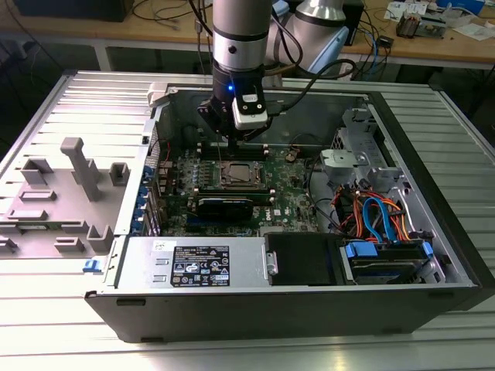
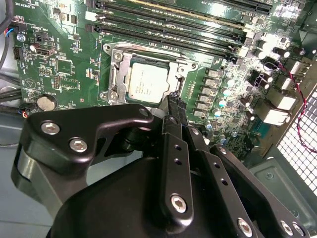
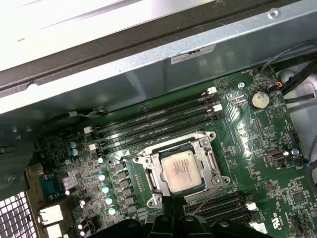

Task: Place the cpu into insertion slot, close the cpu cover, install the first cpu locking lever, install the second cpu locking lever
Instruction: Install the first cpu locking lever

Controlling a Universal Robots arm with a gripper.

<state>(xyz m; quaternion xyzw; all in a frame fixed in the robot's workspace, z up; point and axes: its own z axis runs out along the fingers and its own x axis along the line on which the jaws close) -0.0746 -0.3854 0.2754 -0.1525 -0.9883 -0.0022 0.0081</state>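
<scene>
Where the open case comes nearest in the exterior view: one silver power supply [image 1: 193, 263], and toward that view's right one drive bay with blue and orange cables [image 1: 379, 216].
Next in: one long black graphics card [image 1: 224, 205], its length running across the view, parallel to the case front.
cpu [image 3: 182, 170]: one, seated in the insertion slot [image 2: 113, 74] just behind the card. It lies flat with its dull metal top facing up. It is square, so it has no long axis, and its edges run in line with the memory slots.
cpu cover [image 3: 157, 173]: one silvery frame lying down around the chip, which shows through its window.
Lever: one thin metal rod [image 3: 208, 198] stands up from the socket. It is not latched.
Gripper [image 2: 172, 98]: one, hanging over the socket edge just beside the chip. The fingers are drawn together at the tip with nothing visible between them. It does not touch the frame.
Memory slots [image 3: 153, 121]: four long black ones side by side beyond the socket, with the case wall behind them.
</scene>
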